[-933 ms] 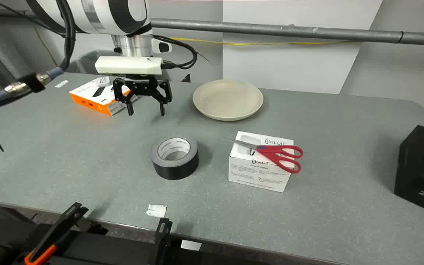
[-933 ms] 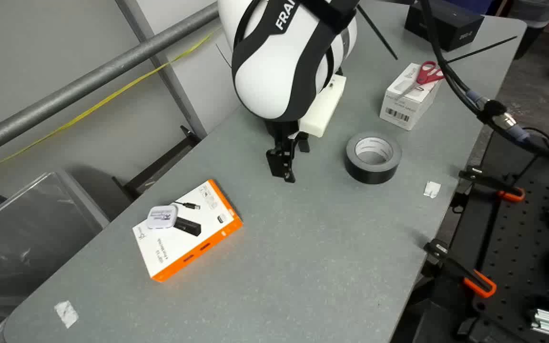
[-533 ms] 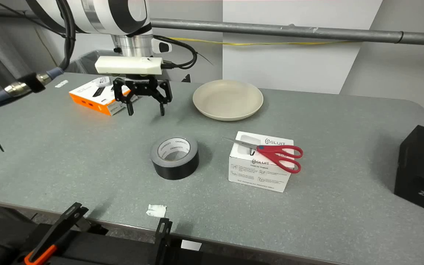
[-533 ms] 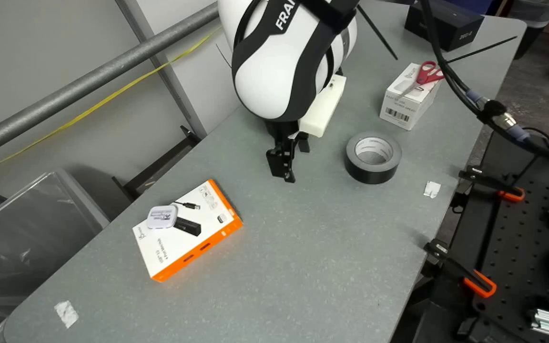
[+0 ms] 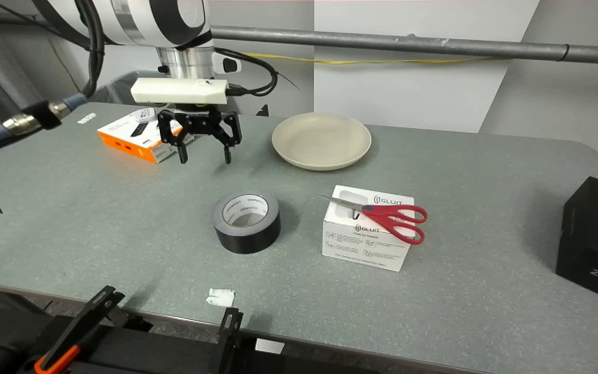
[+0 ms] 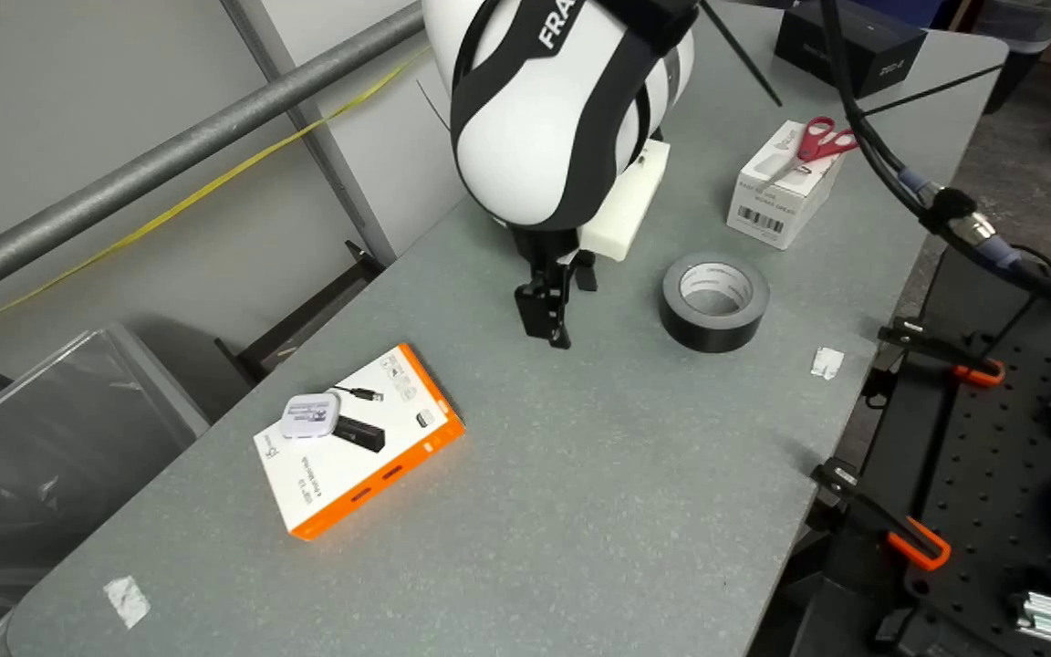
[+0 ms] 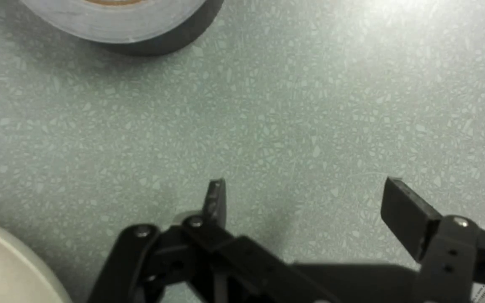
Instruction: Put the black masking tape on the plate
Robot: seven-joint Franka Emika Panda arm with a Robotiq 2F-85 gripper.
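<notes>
Jaws spread wide, gripping nothing: my gripper point(image 5: 205, 160) hangs clear of the black masking tape point(image 5: 247, 240).
In an exterior view I have the tape flat on the grey table point(image 5: 486, 208); my gripper is beyond it and slightly left, the plate point(image 5: 321, 140) beyond it and right, apart, the white box point(image 5: 364, 244) bearing red scissors point(image 5: 382, 210) nearer on its right, the black box point(image 5: 597, 244) well off to its right. In an exterior view my arm point(image 6: 525, 137) hangs to the tape's left, the orange-edged box point(image 6: 370, 456) lying well off to its lower left. My wrist view shows the tape cut by the top border, my gripper below it and right, the plate below it and left.
</notes>
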